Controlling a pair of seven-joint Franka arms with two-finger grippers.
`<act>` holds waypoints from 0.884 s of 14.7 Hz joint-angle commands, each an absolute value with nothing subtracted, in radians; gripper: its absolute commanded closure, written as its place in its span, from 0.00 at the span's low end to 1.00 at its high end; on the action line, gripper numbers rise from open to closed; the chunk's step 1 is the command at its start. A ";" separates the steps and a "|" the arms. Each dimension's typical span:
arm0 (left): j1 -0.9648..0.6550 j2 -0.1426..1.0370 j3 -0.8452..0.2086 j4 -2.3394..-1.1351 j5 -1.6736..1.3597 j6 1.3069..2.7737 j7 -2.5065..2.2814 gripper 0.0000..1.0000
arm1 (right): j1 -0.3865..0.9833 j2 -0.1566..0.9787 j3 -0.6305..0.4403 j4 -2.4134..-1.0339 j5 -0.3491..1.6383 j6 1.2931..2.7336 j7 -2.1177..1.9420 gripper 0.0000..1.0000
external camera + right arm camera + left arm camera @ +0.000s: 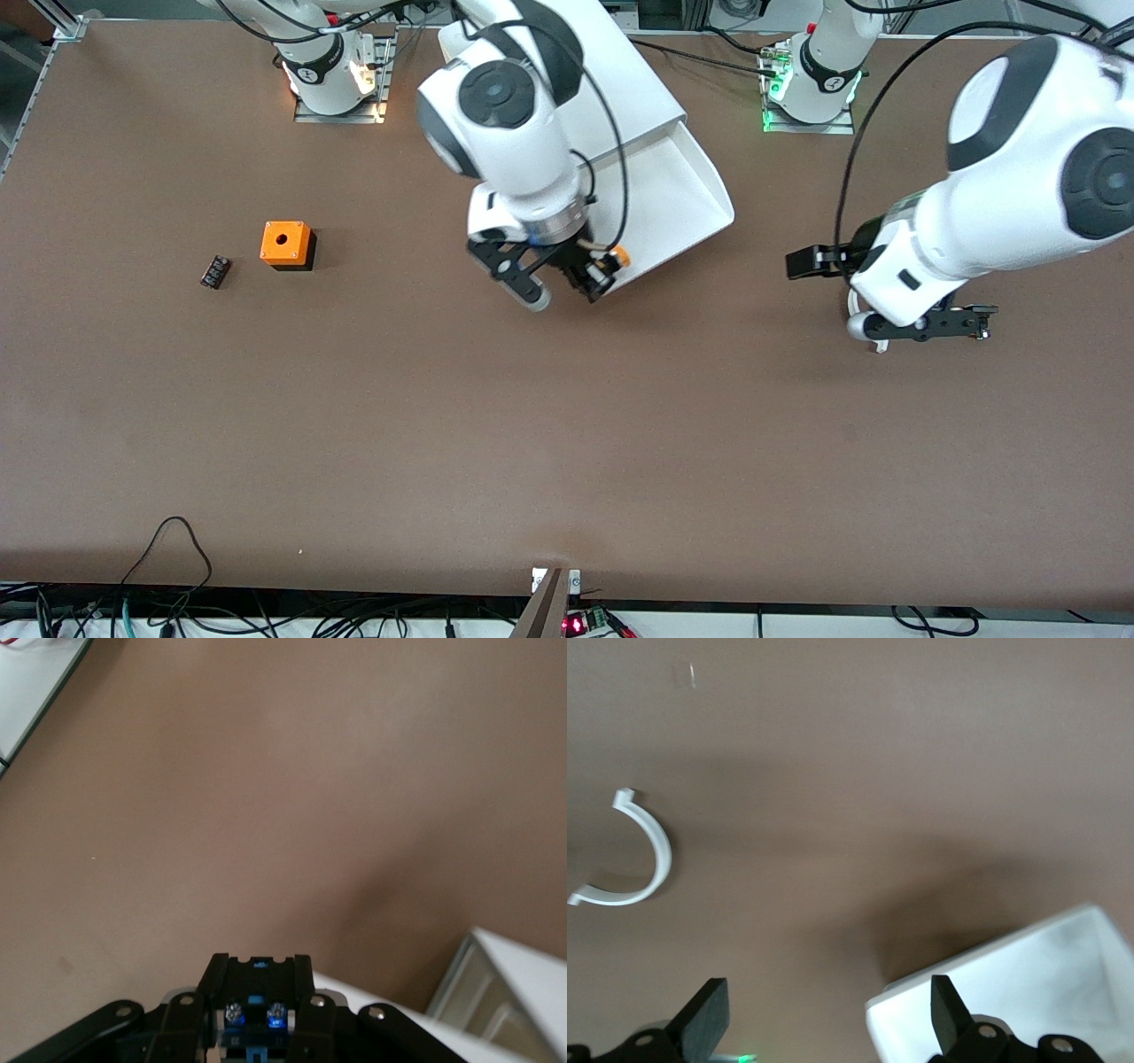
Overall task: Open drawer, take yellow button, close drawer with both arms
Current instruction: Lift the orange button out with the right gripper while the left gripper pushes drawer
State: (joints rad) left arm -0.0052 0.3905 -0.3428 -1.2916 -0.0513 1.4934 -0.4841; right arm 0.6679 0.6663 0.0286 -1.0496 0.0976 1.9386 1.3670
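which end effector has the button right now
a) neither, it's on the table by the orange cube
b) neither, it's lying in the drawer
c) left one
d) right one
d: the right end effector is shut on the button, its orange cap showing at the open drawer's front edge, while the left end effector is open and holds nothing.

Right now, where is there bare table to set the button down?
The broad stretch nearer the front camera than the orange cube, the right hand holding the button, and the open left hand is bare. It is crowded around the open drawer.
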 commanded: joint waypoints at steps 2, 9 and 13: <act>-0.072 0.377 -0.351 -1.435 0.070 1.693 -0.642 0.00 | 0.536 0.649 0.043 -1.057 0.170 1.847 1.035 1.00; -0.150 0.387 -0.353 -1.611 0.121 1.933 -0.909 0.00 | 0.377 0.634 0.011 -1.143 0.167 1.764 0.548 1.00; -0.210 0.385 -0.357 -1.666 0.121 1.945 -1.055 0.00 | 0.376 0.607 -0.102 -1.252 0.166 1.773 0.284 1.00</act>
